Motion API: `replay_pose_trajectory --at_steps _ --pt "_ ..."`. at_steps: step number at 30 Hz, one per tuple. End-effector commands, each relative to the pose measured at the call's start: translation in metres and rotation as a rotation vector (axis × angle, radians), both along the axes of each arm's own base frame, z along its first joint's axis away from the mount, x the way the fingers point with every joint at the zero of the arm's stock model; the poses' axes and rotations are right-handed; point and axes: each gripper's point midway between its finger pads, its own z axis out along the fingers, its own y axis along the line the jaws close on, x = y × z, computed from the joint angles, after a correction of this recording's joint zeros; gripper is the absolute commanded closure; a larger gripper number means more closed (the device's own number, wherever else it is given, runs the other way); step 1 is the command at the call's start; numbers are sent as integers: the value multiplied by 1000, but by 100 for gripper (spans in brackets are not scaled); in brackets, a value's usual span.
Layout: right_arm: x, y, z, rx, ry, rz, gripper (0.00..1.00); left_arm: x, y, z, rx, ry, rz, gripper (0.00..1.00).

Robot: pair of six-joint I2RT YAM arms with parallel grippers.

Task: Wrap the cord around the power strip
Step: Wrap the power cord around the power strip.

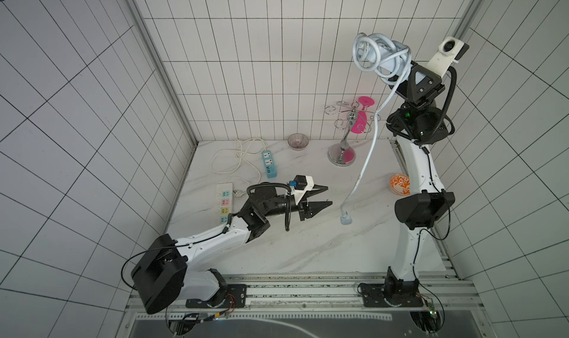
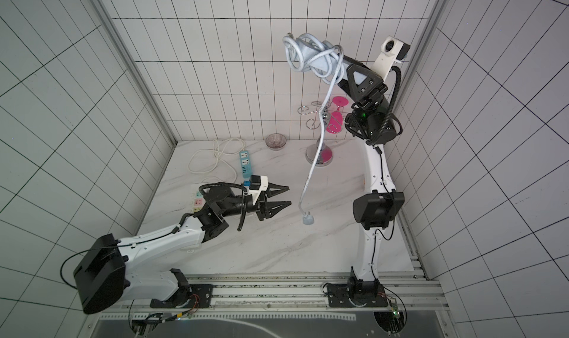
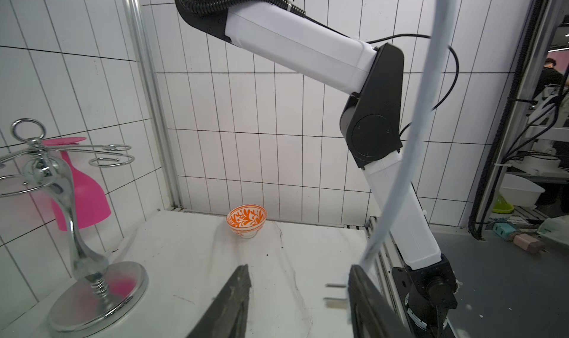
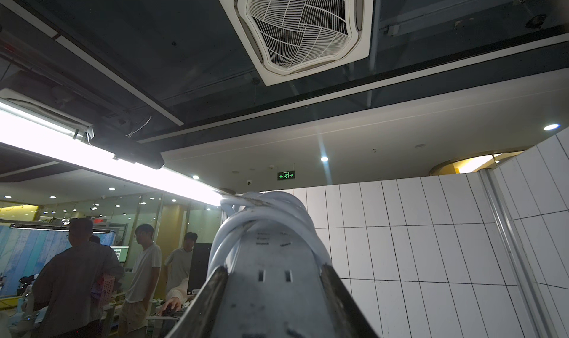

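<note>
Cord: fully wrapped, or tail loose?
Partly wrapped. Loops circle the power strip in the right gripper; the rest of the cord hangs free down to its plug.

The cord (image 4: pixel 277 199) wound just beyond the fingertips of the right gripper (image 4: pixel 274 268) is sheathed in smooth pale grey-blue plastic with a slight sheen. The power strip (image 4: pixel 274 305) clamped in that gripper is moulded in matt plastic of the same colour. The fingers (image 4: pixel 212 290) are seen to be dark, dull and scuffed. Ahead of the left gripper (image 3: pixel 298 268), a stand (image 3: pixel 69 198) is finished in mirror-polished metal, and the pink goblet (image 3: pixel 87 195) hung on it is formed in smooth satin plastic. The orange-patterned bowl (image 3: pixel 247 221) is glazed and glossy. The tabletop (image 1: pixel 277 244) is surfaced in a smooth, marble-veined white finish.
</note>
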Motion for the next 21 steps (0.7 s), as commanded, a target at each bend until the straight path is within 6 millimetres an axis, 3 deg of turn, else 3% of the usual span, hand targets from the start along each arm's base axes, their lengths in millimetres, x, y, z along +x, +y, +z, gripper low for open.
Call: replay_pose_trajectory --at_steps 1,7,14,21 --pt "-90 -19 7 55 -248 96 100 -13 -7 18 -81 -28 -92 48" --pt "-89 -19 5 56 -249 101 100 -2 -20 9 -74 -17 -103 48" --pt "-83 -20 2 56 -245 106 100 14 -22 -1 -70 -15 -16 47" --pt "-82 -20 0 60 -245 114 100 8 -30 6 -65 -26 -46 41"
